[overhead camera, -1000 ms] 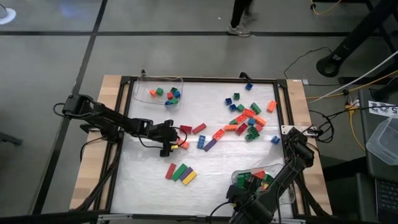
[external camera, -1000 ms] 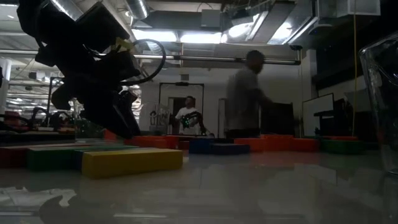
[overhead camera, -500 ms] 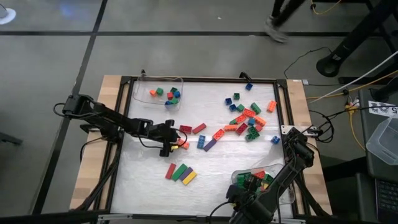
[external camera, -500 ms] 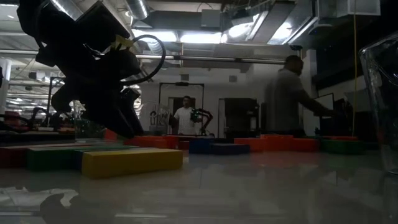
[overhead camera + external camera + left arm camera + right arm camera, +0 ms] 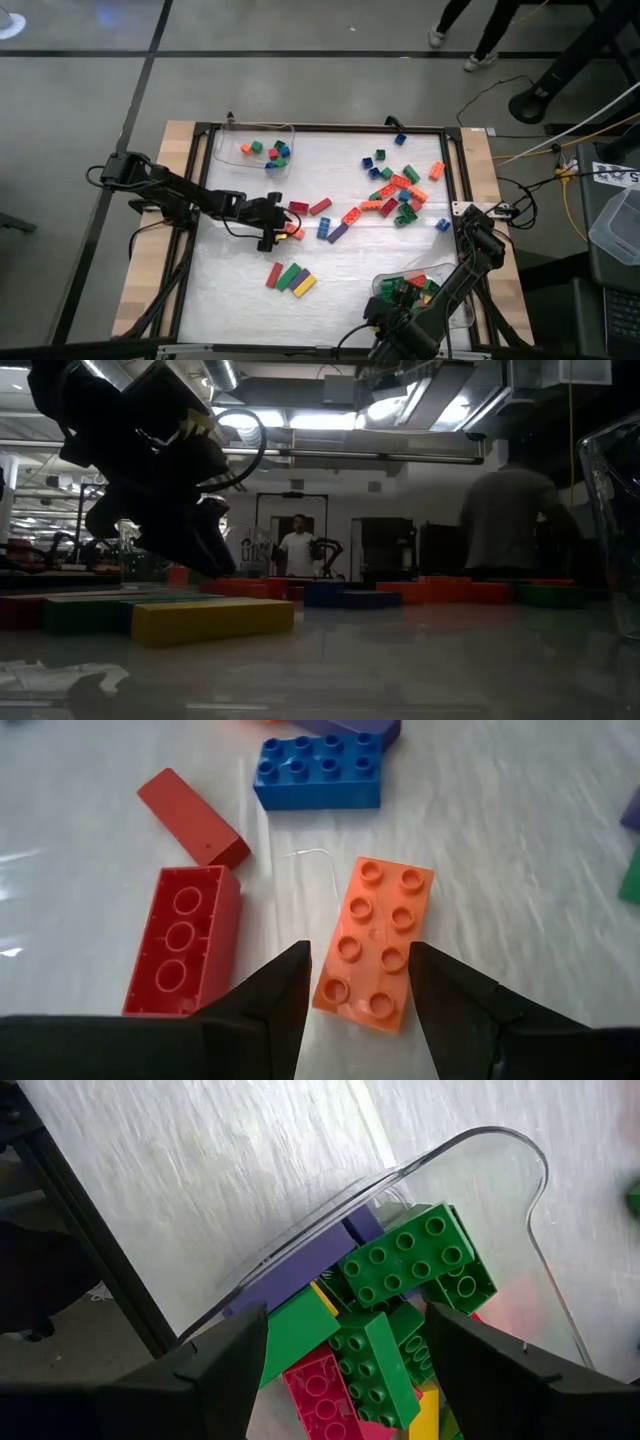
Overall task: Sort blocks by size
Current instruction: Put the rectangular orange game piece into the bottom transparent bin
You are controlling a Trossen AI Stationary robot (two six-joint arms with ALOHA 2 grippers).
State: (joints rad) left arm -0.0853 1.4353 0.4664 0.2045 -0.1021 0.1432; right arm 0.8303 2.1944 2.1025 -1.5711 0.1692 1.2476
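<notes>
Orange long block (image 5: 376,942) lies studs-up, pointing lengthwise away from the spread left end effector (image 5: 357,988) straddling it.

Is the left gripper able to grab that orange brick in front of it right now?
Probably yes: the left gripper is open over the orange brick's near end, and the red brick lies apart.

In the high view, the person (image 5: 480,30) on the floor beyond the table now stands farther toward the right side; both legs and shoes are visible, against one shoe a second ago. In the low view, the same blurred person (image 5: 515,520) is now at the right of the room, back turned. The left gripper (image 5: 205,555) sits marginally higher there than before
</notes>
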